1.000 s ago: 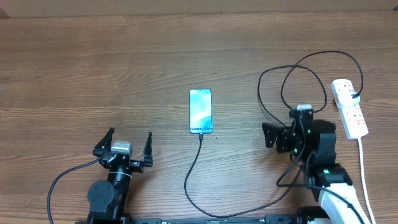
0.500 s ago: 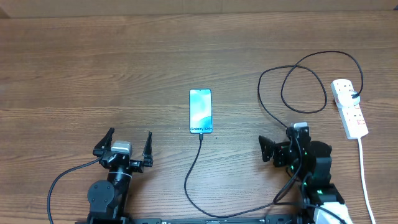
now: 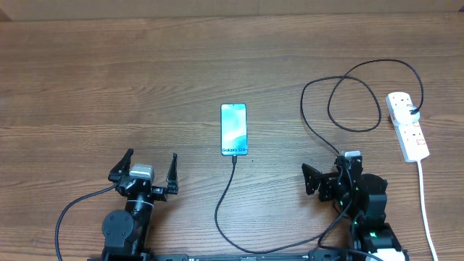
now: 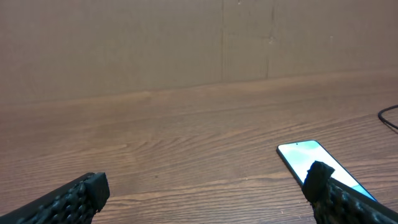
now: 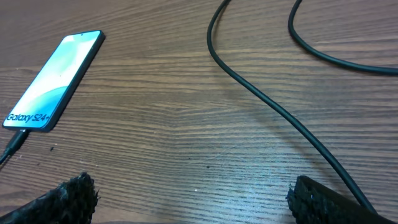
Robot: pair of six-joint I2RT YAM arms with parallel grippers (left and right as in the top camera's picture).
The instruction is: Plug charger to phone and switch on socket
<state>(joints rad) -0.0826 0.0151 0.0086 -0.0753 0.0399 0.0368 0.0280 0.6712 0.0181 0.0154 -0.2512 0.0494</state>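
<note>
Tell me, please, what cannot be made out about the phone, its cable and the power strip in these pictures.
- Switch state on the white elongated power strip: overhead view, too small to read.
- Whether the plug of the thin black cable is fully seated in the flat teal-screened phone: tiny overhead, dark against the rim in the right wrist view.
- Phone's near end: left wrist view, hidden behind a finger of the left gripper.

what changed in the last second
The right gripper pulled back toward its base, away from the charger loop, open and empty. The left gripper, phone, charger and socket stayed put.
</note>
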